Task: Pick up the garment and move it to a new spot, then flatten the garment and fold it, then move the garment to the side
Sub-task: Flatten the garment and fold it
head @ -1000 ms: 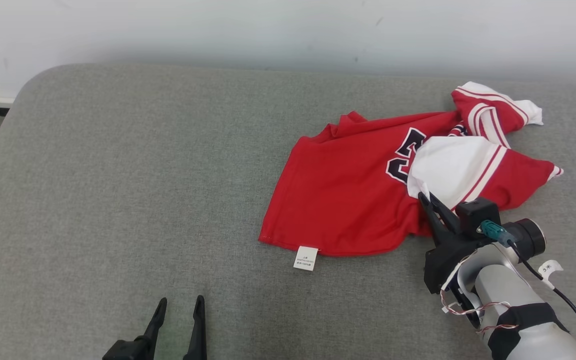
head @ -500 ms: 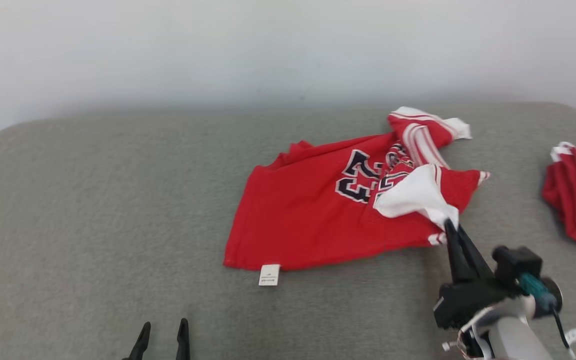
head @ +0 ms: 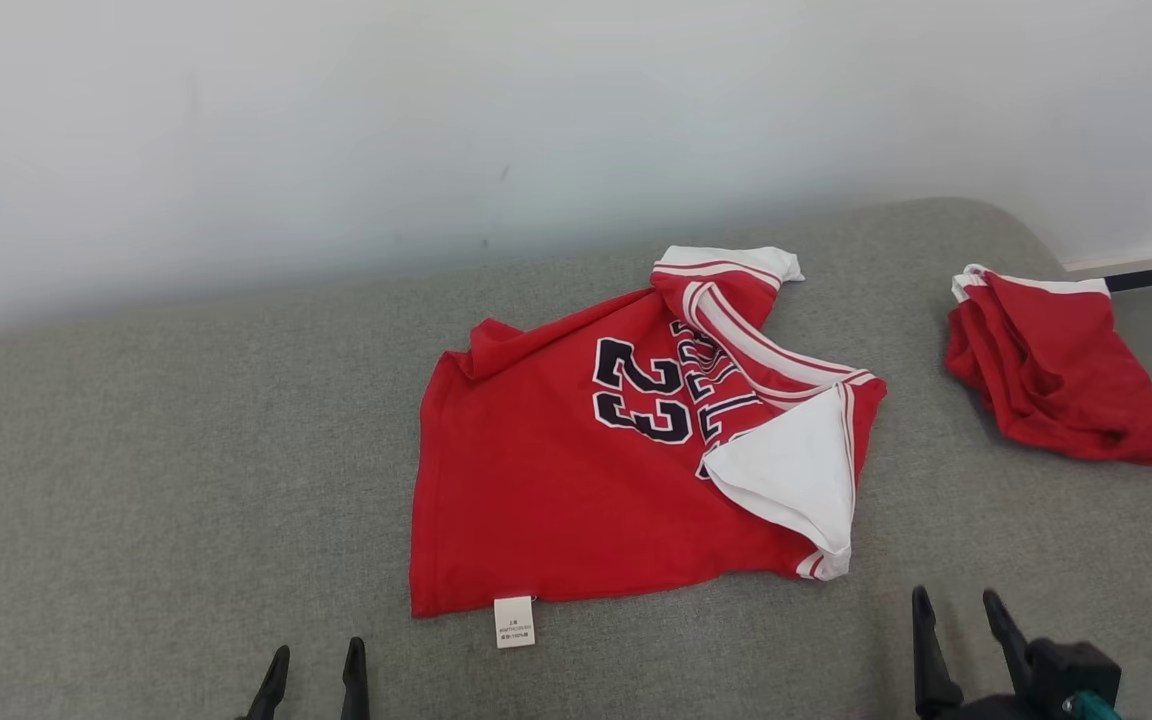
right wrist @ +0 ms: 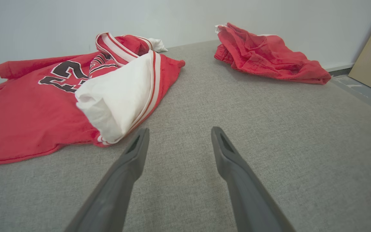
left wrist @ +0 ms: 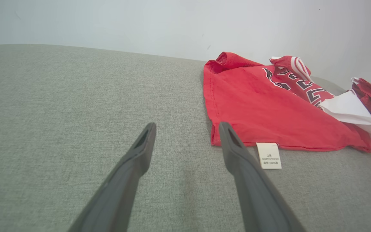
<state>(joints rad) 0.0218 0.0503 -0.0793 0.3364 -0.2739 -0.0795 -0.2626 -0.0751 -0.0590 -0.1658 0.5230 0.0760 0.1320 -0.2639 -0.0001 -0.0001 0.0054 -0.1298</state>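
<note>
The red jersey [head: 556, 480] lies partly spread in the middle of the worktop [head: 186, 480], its hem and white label [head: 515, 621] nearest the robot. The left gripper [head: 318, 648] and right gripper [head: 954, 595] stand wide open and empty, just short of that hem. Bare grey cloth stretches to the left; a crumpled red garment [head: 1056, 370] sits near the right edge.

The garment [head: 536, 480] is showing red, its numerals [head: 641, 403] dark with white outlines, its lining [head: 796, 470] white, its trim [head: 751, 345] striped red and white. The second garment [head: 1056, 380] is showing red; the padded surface [head: 186, 480], mottled grey.
</note>
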